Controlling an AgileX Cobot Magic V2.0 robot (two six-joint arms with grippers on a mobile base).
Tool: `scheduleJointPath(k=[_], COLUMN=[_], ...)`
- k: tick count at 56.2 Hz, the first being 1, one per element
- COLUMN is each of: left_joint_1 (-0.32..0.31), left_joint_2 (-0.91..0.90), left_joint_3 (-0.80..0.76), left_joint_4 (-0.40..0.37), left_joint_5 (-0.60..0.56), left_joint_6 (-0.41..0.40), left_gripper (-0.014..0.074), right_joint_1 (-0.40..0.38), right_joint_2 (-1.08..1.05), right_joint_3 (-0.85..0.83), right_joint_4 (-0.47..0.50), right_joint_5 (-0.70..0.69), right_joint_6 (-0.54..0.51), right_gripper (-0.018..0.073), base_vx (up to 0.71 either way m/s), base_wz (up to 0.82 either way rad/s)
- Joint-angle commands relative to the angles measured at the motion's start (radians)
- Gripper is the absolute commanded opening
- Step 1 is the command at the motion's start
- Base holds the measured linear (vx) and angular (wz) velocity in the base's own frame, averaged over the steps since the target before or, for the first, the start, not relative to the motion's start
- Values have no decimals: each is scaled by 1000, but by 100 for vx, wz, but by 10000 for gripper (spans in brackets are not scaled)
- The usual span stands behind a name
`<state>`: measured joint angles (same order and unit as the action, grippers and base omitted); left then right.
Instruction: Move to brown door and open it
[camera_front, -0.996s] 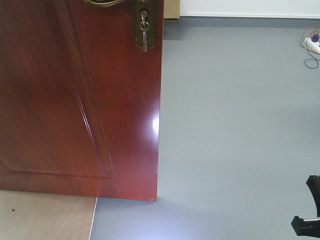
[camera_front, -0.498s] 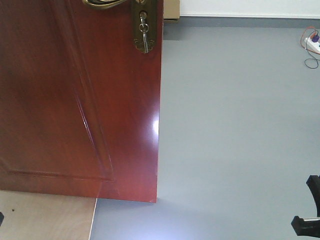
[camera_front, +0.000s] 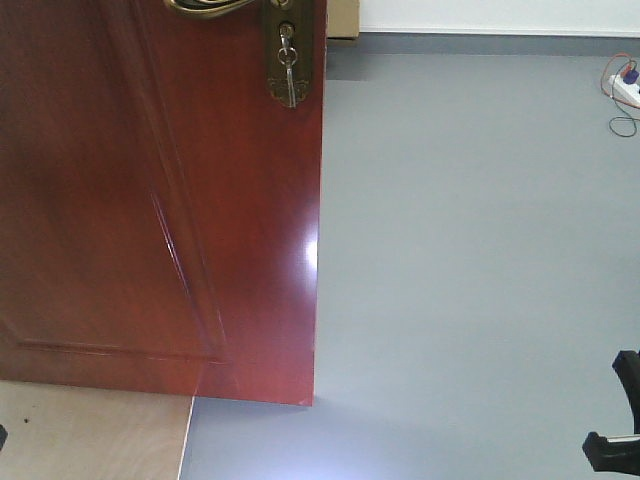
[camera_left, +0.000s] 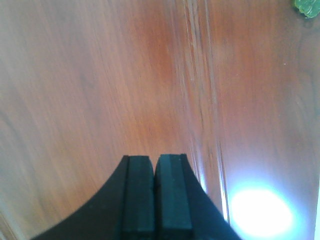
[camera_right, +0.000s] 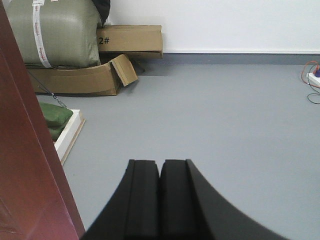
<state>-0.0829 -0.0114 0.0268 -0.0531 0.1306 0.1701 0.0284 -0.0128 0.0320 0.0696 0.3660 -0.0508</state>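
Observation:
The brown door (camera_front: 150, 200) fills the left half of the front view, glossy reddish-brown with panel moulding. Its free edge runs down the middle of that view. At the top edge are its brass lever handle (camera_front: 205, 8) and its brass lock plate with keys (camera_front: 287, 65) hanging from it. My left gripper (camera_left: 154, 161) is shut with nothing held, its tips close to the door's face (camera_left: 100, 75), which fills that view. My right gripper (camera_right: 160, 164) is shut and empty, over grey floor just right of the door's edge (camera_right: 25, 150).
Cardboard boxes (camera_right: 107, 60) and a green sack (camera_right: 55, 30) stand by the far wall. A white frame with green bags (camera_right: 67, 131) lies behind the door. A power strip with cables (camera_front: 625, 90) is at the far right. A plywood panel (camera_front: 90, 435) lies under the door.
The door's face has shifted very slightly in the front view. A dark sliver has come in at the bottom left corner. Both grippers stay shut.

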Motion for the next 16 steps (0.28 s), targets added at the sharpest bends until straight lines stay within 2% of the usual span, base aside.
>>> scheduleJointPath(k=[1,16], left_joint_1=[-2,-5], left_joint_2=[-14,-14], left_joint_3=[-17,-17], left_joint_4=[-11,-11], left_joint_5=[-76,-76], left_joint_6=[-3,-3], left_gripper=[-6,-6], right_joint_1=[-1,-1], right_joint_2=[-6,-6], right_joint_3=[4,4], right_joint_4=[-3,-3], right_joint_5=[-76,-76], right_joint_6=[-6,-6], right_gripper=[0,0], base_vx=[0,0], base_wz=[0,0])
